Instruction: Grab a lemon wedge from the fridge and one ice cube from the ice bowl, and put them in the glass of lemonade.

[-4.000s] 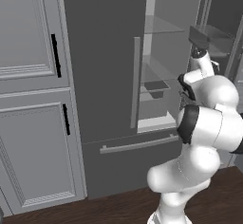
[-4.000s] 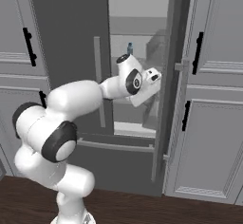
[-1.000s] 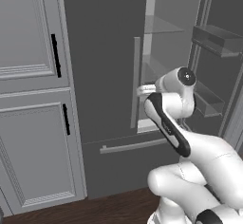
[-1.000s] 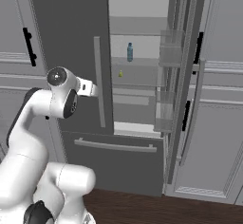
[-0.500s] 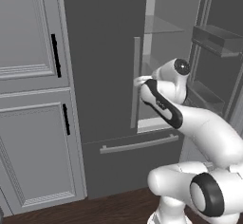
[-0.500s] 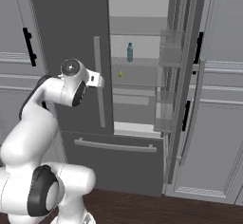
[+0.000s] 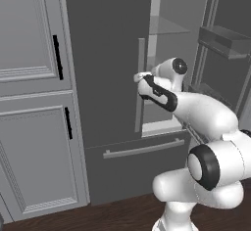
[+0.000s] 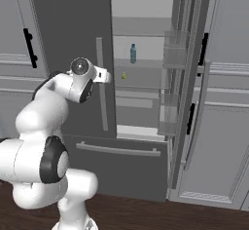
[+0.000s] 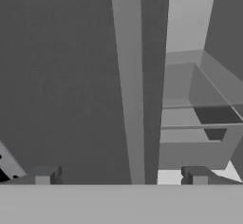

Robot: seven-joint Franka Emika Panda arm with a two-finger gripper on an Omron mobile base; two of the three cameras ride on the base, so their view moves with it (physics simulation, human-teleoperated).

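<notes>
The fridge [image 7: 103, 54] [image 8: 68, 29] has its left door shut and its right door swung open. A tiny yellow-green lemon wedge [image 8: 123, 76] lies on a middle glass shelf inside. My gripper [image 7: 138, 77] [image 8: 107, 76] [image 9: 121, 176] is open at the left door's long pale handle [image 7: 140, 85] [image 8: 101, 87] [image 9: 129, 85]. In the hand view that bar runs up between my two fingertips [image 9: 45, 175], untouched. The wedge sits to the right of my hand and deeper in. The ice bowl and the glass of lemonade are out of view.
A blue bottle [image 8: 133, 53] stands on the same shelf as the wedge, farther back. The open right door [image 8: 187, 78] carries clear bins [image 8: 174, 48] [image 7: 225, 39]. Pale panelled cabinets [image 7: 34, 103] [image 8: 228, 126] flank the fridge, and the bottom drawer [image 8: 116, 163] is shut.
My hand has swung left and slightly forward, from in front of the open compartment to the left door's handle. The gripper stays open, and the right fridge door has swung wider open.
</notes>
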